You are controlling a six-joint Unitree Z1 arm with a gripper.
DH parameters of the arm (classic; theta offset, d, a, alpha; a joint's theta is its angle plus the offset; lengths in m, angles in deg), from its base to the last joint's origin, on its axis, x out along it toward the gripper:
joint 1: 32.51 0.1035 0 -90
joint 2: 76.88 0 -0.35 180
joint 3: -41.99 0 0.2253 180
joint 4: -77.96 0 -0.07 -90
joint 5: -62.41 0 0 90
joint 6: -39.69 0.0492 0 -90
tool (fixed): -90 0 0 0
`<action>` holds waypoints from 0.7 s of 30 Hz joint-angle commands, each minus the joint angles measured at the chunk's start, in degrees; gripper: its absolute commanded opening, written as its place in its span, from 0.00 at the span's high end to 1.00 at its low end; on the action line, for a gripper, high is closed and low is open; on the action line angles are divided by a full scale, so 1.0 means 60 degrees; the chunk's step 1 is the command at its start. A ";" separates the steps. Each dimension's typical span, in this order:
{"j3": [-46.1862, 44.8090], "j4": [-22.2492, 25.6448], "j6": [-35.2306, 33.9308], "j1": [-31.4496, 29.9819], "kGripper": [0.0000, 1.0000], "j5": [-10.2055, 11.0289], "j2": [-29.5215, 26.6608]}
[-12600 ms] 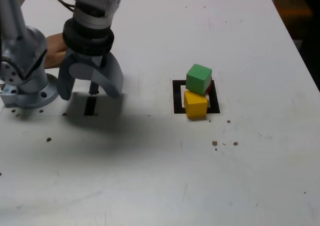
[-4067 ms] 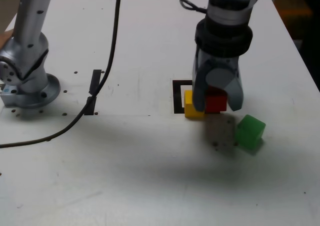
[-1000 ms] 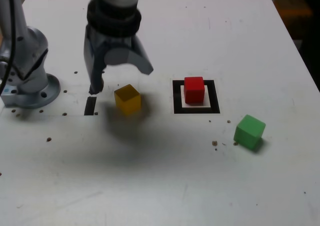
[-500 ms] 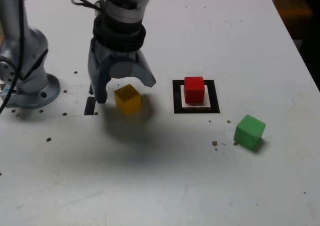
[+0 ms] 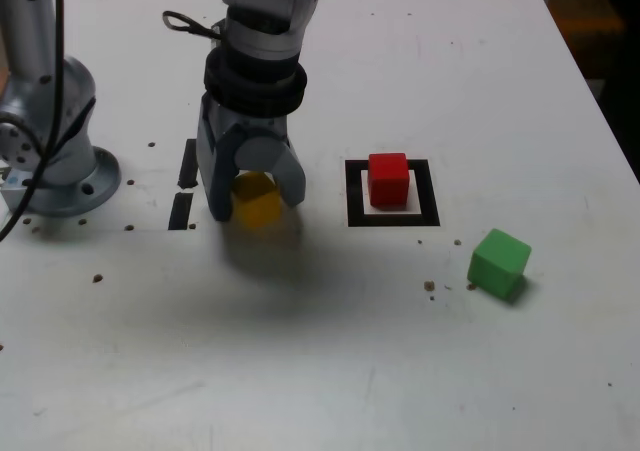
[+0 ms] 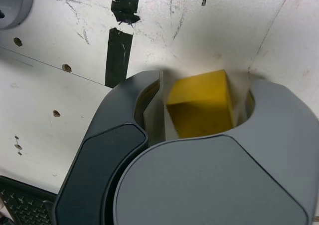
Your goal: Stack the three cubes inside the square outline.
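The yellow cube point(image 5: 257, 207) sits on the white table, left of the square outline point(image 5: 392, 218) in the exterior view. My gripper point(image 5: 256, 205) is lowered over it, closing, with one finger on each side. In the wrist view the yellow cube point(image 6: 202, 110) lies between the fingers of the gripper point(image 6: 207, 85); a narrow gap shows on one side, and the other side looks close or touching. The red cube point(image 5: 388, 178) stands inside the outline. At the exterior view's right, outside the outline, the green cube point(image 5: 498, 262) rests tilted.
Two short black tape strips point(image 5: 186, 183) lie just left of the gripper in the exterior view, seen also as tape strips point(image 6: 118, 55) in the wrist view. The arm's base point(image 5: 60, 171) stands at the far left, with a cable point(image 5: 190, 23) looping off the wrist. Small crumbs point(image 5: 430, 286) dot the table.
The gripper has moved right and down from beside the yellow cube until its fingers straddle it. None of the cubes has moved in the last second.
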 commanded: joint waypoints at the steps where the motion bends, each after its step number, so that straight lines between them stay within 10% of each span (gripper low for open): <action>1: 0.0000 0.0030 -0.0063 -0.0005 0.76 0.0053 -0.0106; 8: 0.0395 0.0613 -0.0126 -0.0005 0.89 0.0342 -0.0307; 21: 0.4575 0.2801 0.1780 -0.0069 0.96 0.2005 -0.0389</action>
